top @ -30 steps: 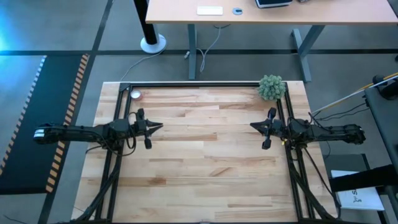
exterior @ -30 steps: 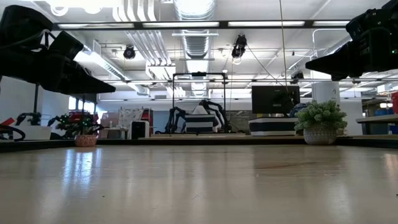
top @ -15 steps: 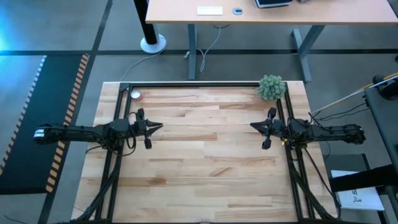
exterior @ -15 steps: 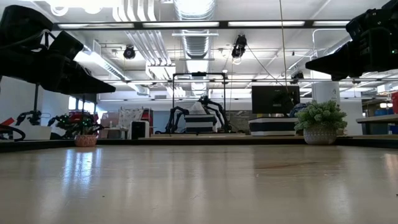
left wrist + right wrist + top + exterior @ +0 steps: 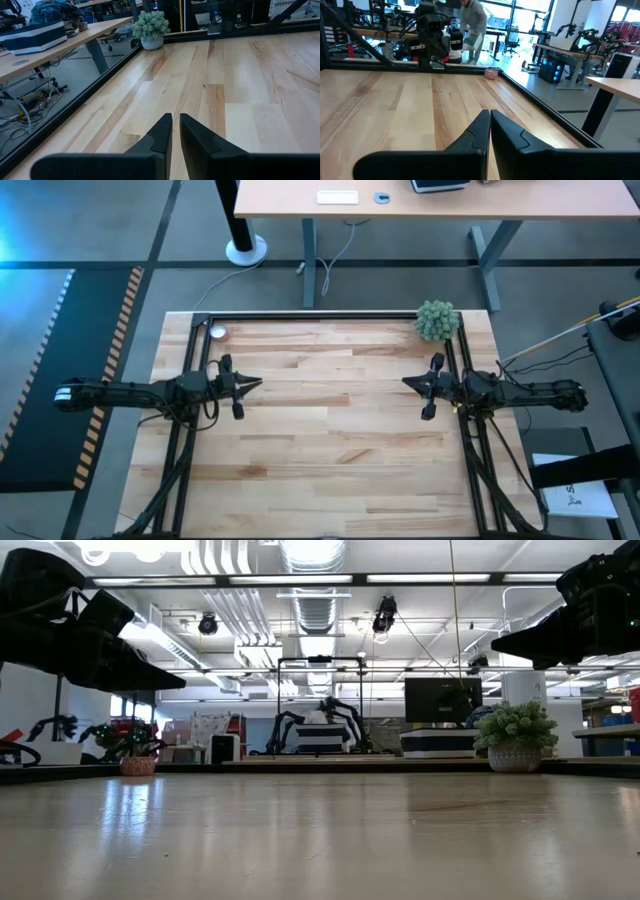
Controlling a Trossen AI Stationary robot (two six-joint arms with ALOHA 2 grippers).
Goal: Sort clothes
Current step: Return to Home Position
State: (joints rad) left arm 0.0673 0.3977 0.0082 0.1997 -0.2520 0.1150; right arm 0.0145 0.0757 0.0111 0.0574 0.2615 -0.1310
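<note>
No clothes lie on the table; the wooden table top (image 5: 330,430) is bare between the arms. My left gripper (image 5: 258,383) hangs level above the table's left side, pointing toward the right edge. Its fingers (image 5: 175,117) stand nearly together, with only a thin slit between them and nothing in it. My right gripper (image 5: 405,382) hangs level above the right side, pointing toward the left edge. Its fingers (image 5: 490,112) are shut and hold nothing. In the low view both grippers (image 5: 180,683) (image 5: 495,640) are well above the table.
A small fuzzy green plant in a pot (image 5: 436,320) stands at the far right corner. A small round pinkish object (image 5: 217,332) sits at the far left corner. A black frame rail (image 5: 320,316) runs along the table's edges. A person (image 5: 472,22) stands in the room beyond.
</note>
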